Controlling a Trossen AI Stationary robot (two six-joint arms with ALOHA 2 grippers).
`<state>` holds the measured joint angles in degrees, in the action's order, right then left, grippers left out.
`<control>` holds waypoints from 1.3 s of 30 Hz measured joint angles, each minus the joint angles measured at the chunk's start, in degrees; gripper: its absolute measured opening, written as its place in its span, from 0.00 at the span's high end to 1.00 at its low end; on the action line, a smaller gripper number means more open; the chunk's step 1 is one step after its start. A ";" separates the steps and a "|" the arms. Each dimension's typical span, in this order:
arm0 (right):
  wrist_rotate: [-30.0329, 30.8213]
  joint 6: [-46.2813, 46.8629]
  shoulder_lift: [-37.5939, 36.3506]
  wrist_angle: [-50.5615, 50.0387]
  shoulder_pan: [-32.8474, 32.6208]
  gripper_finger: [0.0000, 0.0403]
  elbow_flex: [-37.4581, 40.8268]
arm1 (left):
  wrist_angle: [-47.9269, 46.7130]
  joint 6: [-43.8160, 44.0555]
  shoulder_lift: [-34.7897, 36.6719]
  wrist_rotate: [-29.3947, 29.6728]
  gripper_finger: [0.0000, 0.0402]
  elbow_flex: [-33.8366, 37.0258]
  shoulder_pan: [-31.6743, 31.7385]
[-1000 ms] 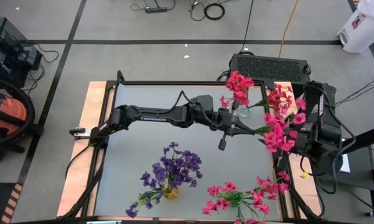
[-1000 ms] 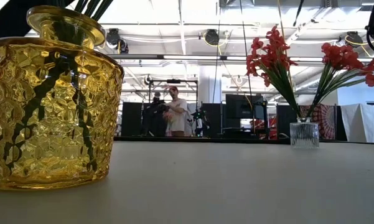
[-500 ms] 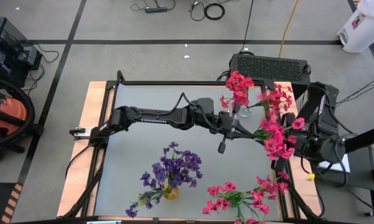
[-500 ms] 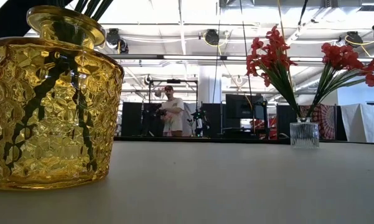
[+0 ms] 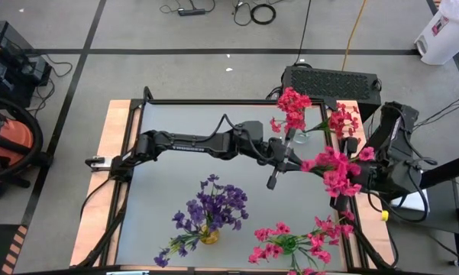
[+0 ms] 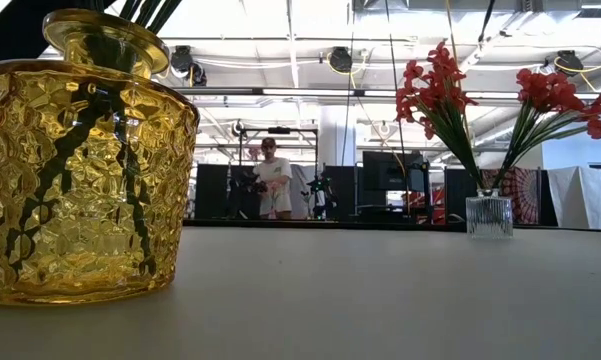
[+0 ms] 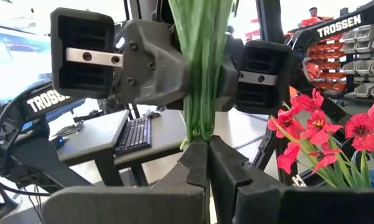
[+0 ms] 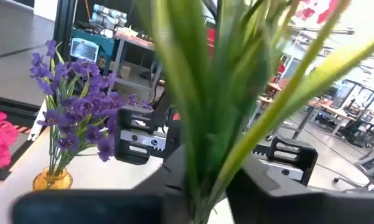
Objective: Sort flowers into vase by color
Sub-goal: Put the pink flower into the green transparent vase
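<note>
The left arm reaches across toward 3 o'clock — its left gripper (image 5: 284, 153) pinched closed. The right arm folds at the 3 o'clock edge — its right gripper (image 5: 350, 164) faces 9 o'clock, meeting the left.

Yellow vase (image 6: 80, 160) cut off at left edge, low view. Green stems (image 8: 218, 106) blurred, hiding right gripper's fingers, right wrist view. Pink flowers (image 5: 294, 244) cut by bottom edge, high view.

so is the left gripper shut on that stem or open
Shut on it: in the left wrist view the left gripper has its fingertips pressed together on the green stem bundle.
</note>
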<state>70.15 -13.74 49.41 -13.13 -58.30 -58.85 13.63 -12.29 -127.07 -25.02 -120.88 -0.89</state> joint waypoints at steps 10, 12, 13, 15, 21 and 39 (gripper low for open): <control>2.29 -0.47 0.04 -2.17 -0.04 0.98 0.04 | -3.26 -0.07 0.10 0.72 0.89 -0.11 0.07; 4.82 -0.46 0.06 -3.40 -0.10 0.99 0.09 | -5.12 0.00 0.69 2.28 0.81 -0.11 0.11; 5.90 -0.46 -0.07 -3.68 -0.27 0.99 0.09 | -6.61 0.02 1.21 3.90 0.78 -0.11 0.11; 6.77 -0.42 -0.59 -3.94 -0.93 0.99 0.09 | -11.94 -0.30 2.69 8.00 0.71 -0.09 0.07; 6.35 5.02 -2.48 -4.72 -2.10 0.99 0.02 | -28.69 -1.42 7.49 18.88 0.62 0.02 0.45; -8.17 34.60 -2.34 -18.28 1.29 0.99 0.00 | -49.08 -1.95 19.61 43.52 0.62 0.02 0.49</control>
<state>61.98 20.87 47.06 -31.40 -57.02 -58.85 -35.45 -14.24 -107.46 18.50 -120.86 -0.39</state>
